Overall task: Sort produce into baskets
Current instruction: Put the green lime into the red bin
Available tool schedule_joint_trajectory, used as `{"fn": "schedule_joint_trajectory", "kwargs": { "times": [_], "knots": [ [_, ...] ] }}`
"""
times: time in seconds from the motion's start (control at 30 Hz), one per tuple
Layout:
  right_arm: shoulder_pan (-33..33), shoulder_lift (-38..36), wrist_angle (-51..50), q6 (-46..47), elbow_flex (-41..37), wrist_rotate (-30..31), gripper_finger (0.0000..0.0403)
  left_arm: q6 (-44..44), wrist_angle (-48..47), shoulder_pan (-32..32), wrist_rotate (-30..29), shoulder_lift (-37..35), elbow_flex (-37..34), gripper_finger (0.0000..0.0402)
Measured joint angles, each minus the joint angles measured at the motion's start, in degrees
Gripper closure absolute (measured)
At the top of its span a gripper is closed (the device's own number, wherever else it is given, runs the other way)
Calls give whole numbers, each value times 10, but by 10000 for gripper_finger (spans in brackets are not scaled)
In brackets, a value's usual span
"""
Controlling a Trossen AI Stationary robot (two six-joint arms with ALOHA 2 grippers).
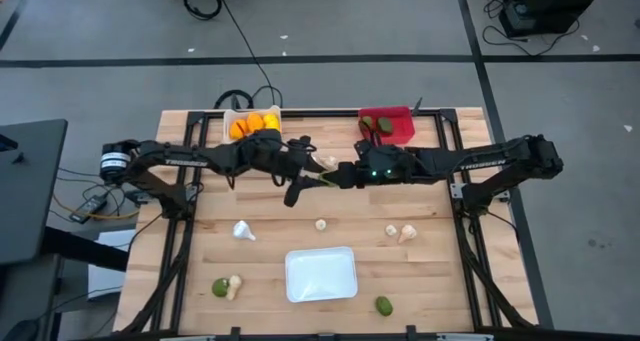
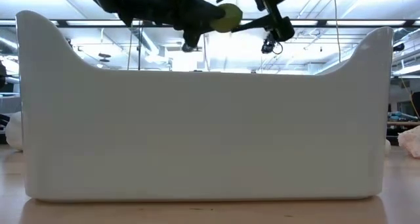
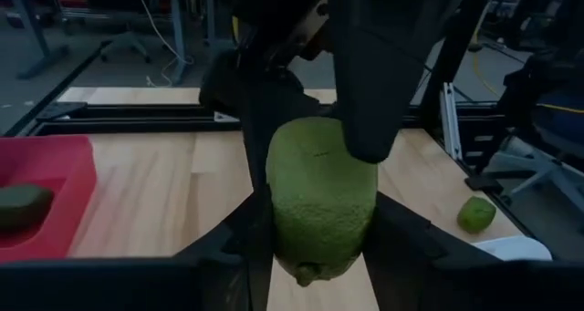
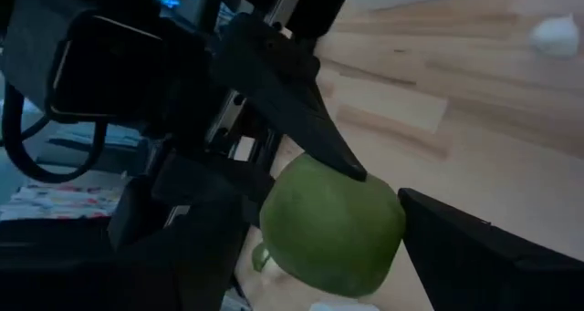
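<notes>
Evidently, a dull green fruit is held aloft at the upper middle of the high view, where the left gripper and right gripper meet tip to tip. It is pinched between the left fingers, while the right gripper's fingers sit spread on either side of it; whether they press it cannot be told. A handover is judged likely, since the red bin, holding green fruit, lies upper right, within the right arm's reach. Oranges are gathered in the white bin; garlic-like bulbs lie scattered near the shallow tray.
</notes>
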State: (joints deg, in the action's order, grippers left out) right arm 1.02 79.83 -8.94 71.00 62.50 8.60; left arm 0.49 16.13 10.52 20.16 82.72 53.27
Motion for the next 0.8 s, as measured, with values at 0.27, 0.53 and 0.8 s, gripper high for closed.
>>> {"fn": "schedule_joint_trajectory", "kwargs": {
  "times": [0.27, 0.53, 0.8],
  "knots": [
    [2, 1, -20, 28, -1, -23, 171, -21, -8, -1, -3, 1, 0, 256],
    [0, 1, -23, 25, -1, -29, 253, -35, -9, -2, -7, 1, 0, 228],
    [-56, 1, -149, -61, 0, -70, 252, -86, -97, 35, -30, 2, 0, 209]
  ]
}}
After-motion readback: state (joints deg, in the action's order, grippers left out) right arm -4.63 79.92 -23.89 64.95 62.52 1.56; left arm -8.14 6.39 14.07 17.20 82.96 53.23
